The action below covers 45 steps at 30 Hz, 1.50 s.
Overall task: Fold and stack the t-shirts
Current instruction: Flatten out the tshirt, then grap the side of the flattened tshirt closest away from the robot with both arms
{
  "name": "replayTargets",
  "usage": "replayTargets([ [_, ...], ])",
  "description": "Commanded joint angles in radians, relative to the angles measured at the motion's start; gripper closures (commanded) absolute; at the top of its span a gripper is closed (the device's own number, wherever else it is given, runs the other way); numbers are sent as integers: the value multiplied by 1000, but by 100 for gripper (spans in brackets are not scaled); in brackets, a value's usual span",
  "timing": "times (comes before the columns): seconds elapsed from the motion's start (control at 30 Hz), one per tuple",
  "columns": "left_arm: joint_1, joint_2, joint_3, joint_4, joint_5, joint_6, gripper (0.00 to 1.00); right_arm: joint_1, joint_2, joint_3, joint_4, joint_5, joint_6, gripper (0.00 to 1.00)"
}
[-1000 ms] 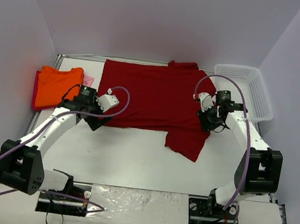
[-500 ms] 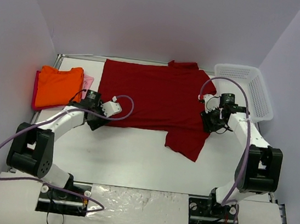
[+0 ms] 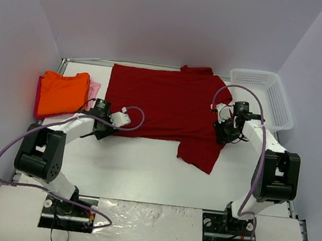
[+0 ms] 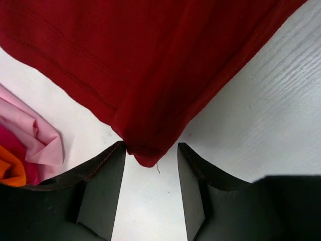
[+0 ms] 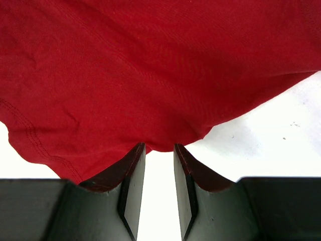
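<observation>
The large dark red t-shirt (image 3: pixel 163 103) lies spread flat, one sleeve hanging toward the near side. My left gripper (image 3: pixel 106 130) sits at its near-left corner. In the left wrist view that corner (image 4: pixel 150 60) pokes between the tips of the gripper (image 4: pixel 150 150), touching the left finger, with a gap still between the jaws. My right gripper (image 3: pixel 224 130) is at the shirt's right edge. In the right wrist view its jaws (image 5: pixel 159 148) stand narrow, open at the puckered hem (image 5: pixel 150 65). The orange t-shirt (image 3: pixel 62 92) lies folded at left, with the pink t-shirt (image 3: pixel 95 88) beside it.
A white mesh basket (image 3: pixel 265 95) stands at the back right, close behind my right arm. Pink cloth (image 4: pixel 35 135) and a bit of orange (image 4: pixel 10 170) lie just left of my left fingers. Grey walls enclose the table on three sides.
My left gripper has slid in onto the shirt's near-left corner and its jaws have narrowed from wide open. My right gripper has shifted slightly, its jaws unchanged.
</observation>
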Motion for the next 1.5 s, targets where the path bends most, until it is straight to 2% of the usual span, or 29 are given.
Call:
replayTargets([
  [0.0,1,14,45,-8,10,11,57,-6,1,-4,-16,-11,1,74],
  [0.13,1,34,65,-26,16,3,60,-6,1,-9,-16,-11,-1,74],
  [0.27,2,38,80,-40,15,-3,69,-6,10,-9,-17,-10,-1,74],
  [0.43,2,33,90,-57,13,-8,74,-4,4,-10,-19,-11,1,75],
  [0.47,2,31,90,-59,15,-8,76,-6,0,-12,-19,-19,1,75],
  [0.6,4,27,100,-80,6,-15,97,-6,-16,-4,-69,-49,-13,74],
  [0.7,10,7,105,-105,7,-20,98,6,-33,25,-182,-117,-90,73],
  [0.8,22,-21,94,-111,3,-37,98,45,-57,27,-259,-42,-137,73],
  [0.9,36,-36,86,-115,6,-55,98,78,-91,24,-347,5,-183,62],
  [1.0,48,-36,97,-129,10,-80,98,123,-132,33,-422,7,-211,54],
  [1.1,58,-28,119,-147,35,-112,98,161,-168,36,-473,13,-220,51],
  [1.47,67,7,116,-143,81,-210,98,240,-151,-91,-508,124,-303,53],
])
